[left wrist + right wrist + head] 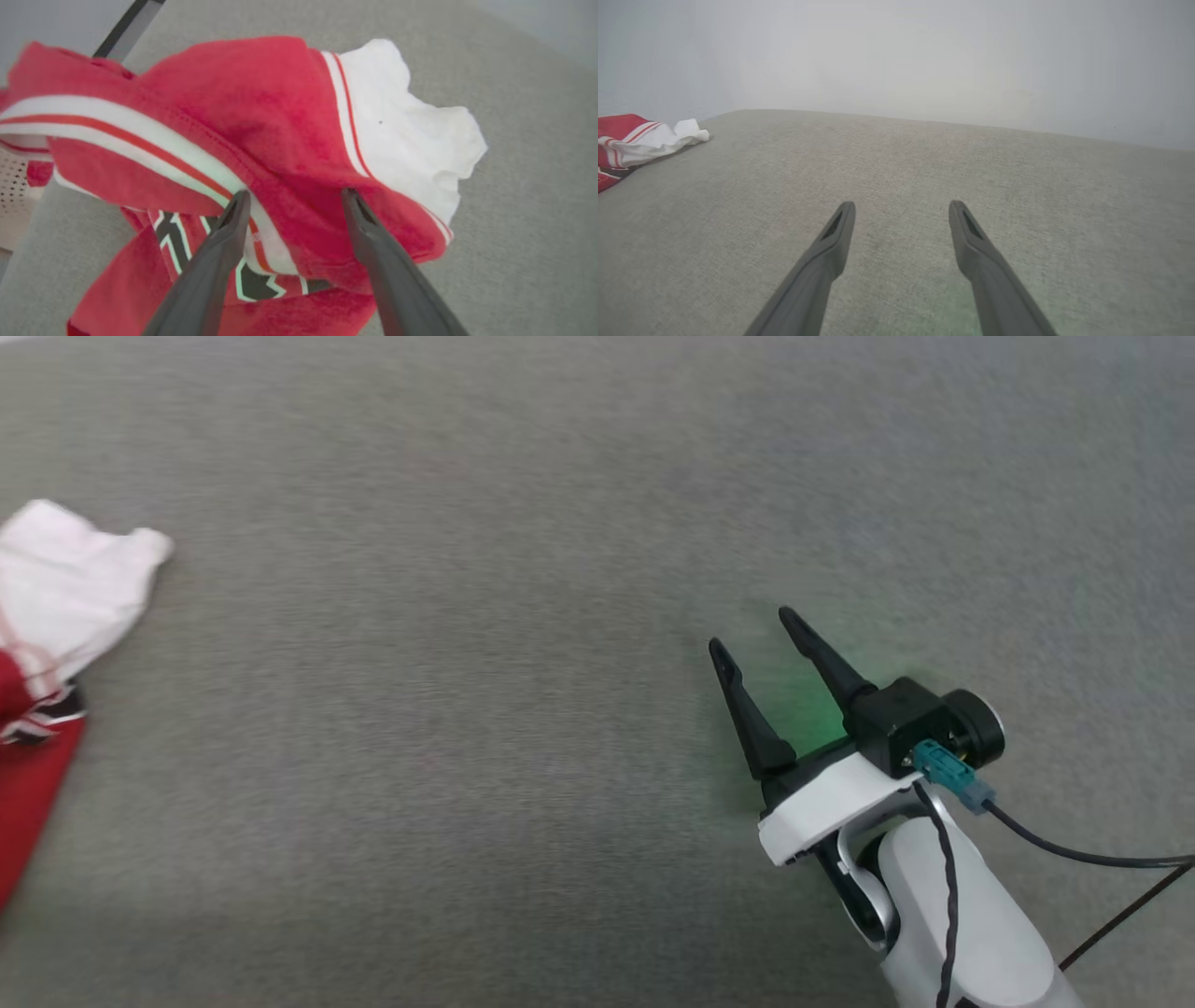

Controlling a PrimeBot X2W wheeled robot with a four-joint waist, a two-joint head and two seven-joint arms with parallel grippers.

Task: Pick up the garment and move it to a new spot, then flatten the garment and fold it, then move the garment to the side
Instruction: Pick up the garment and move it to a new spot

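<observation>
At the crumpled garment (280, 121) the left gripper (295, 198) gapes; the right gripper (749, 628) gapes over grey surface (467, 709).

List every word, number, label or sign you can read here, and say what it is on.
On the garment: black lettering with a white outline shows among the folds in the left wrist view, but it is crumpled and partly hidden, so it cannot be read.
Nothing else here carries readable text.
</observation>
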